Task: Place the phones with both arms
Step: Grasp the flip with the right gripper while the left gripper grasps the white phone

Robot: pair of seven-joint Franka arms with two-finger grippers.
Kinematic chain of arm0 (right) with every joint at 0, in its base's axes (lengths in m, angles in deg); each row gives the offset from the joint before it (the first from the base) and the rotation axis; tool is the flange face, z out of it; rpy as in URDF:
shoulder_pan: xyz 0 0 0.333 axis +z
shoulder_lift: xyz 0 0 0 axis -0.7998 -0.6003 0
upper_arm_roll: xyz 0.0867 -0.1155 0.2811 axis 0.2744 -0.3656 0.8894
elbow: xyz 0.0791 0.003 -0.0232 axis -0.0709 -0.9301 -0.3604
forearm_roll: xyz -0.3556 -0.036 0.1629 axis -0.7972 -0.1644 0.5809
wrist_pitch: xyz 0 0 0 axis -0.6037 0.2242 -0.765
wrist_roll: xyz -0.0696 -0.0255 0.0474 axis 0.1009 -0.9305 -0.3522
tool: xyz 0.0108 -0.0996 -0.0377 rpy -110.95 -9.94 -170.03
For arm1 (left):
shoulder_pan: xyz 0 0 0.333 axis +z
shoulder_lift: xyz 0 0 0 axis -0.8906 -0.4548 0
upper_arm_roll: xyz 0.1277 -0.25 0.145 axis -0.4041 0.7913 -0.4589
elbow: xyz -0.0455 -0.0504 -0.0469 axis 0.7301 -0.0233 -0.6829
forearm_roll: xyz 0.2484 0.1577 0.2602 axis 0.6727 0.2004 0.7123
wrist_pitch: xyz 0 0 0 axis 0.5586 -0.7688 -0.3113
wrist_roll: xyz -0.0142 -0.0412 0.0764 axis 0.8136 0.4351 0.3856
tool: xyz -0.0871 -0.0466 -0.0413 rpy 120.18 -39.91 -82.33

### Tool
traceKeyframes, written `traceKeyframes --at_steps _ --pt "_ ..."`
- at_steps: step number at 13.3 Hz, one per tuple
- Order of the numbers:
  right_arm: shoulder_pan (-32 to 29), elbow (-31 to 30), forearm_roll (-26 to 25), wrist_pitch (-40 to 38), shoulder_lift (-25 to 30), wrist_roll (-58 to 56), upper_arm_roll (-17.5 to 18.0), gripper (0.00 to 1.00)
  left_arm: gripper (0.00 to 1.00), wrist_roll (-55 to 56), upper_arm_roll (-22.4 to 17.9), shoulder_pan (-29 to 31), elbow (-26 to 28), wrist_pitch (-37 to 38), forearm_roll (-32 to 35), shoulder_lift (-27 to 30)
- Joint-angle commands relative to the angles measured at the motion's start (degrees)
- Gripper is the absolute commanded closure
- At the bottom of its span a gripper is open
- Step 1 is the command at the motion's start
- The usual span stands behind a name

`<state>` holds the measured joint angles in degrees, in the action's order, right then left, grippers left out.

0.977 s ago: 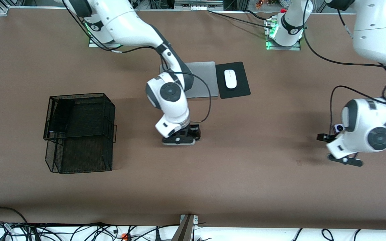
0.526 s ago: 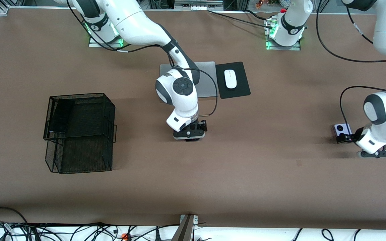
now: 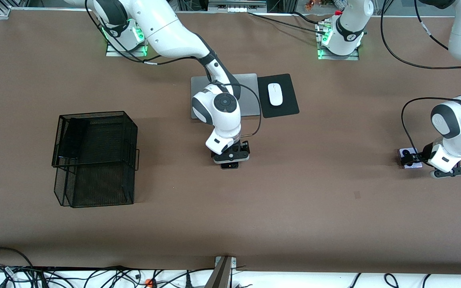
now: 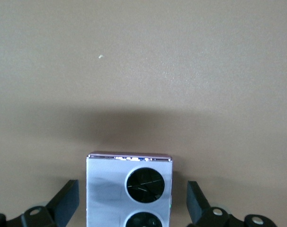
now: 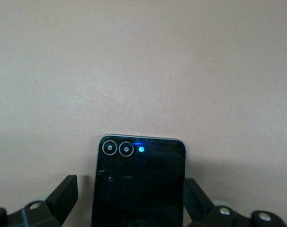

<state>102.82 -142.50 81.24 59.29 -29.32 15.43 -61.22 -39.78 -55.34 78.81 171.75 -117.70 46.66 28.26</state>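
From the front, my right end effector (image 3: 231, 157) hangs low over the small black phone (image 3: 229, 165) at mid-desk (image 3: 294, 208), nearer the camera than the laptop (image 3: 250, 96), while my left end effector (image 3: 410, 159) sits over the lilac-white phone (image 3: 405, 152) toward the left arm's end. In my left wrist view the lilac-white phone (image 4: 129, 189) lies flat between my wide-open fingers (image 4: 65, 201), untouched, its two black circles running lengthwise (no readable writing). In my right wrist view the black phone (image 5: 139, 182) lies likewise between spread fingers (image 5: 63, 194), ungripped, its lens end pointing away from my palm.
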Motion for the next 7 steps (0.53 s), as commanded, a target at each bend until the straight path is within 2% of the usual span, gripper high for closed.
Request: traceKeyframes --at_steps 1,4,7 --pt "0.7 -0.3 -1.6 1.0 -0.3 0.9 -0.4 0.01 0.0 -0.6 0.6 0.9 3.8 -2.4 -1.4 2.6" --pt "0.7 -0.3 -1.8 1.0 -0.3 0.8 -0.5 0.01 0.0 -0.6 0.6 1.4 5.3 -4.8 -1.4 2.5" --pt "0.9 -0.3 -4.1 0.9 -0.3 0.8 -1.1 0.01 0.0 -0.5 0.6 1.4 6.2 -6.1 -1.4 2.4"
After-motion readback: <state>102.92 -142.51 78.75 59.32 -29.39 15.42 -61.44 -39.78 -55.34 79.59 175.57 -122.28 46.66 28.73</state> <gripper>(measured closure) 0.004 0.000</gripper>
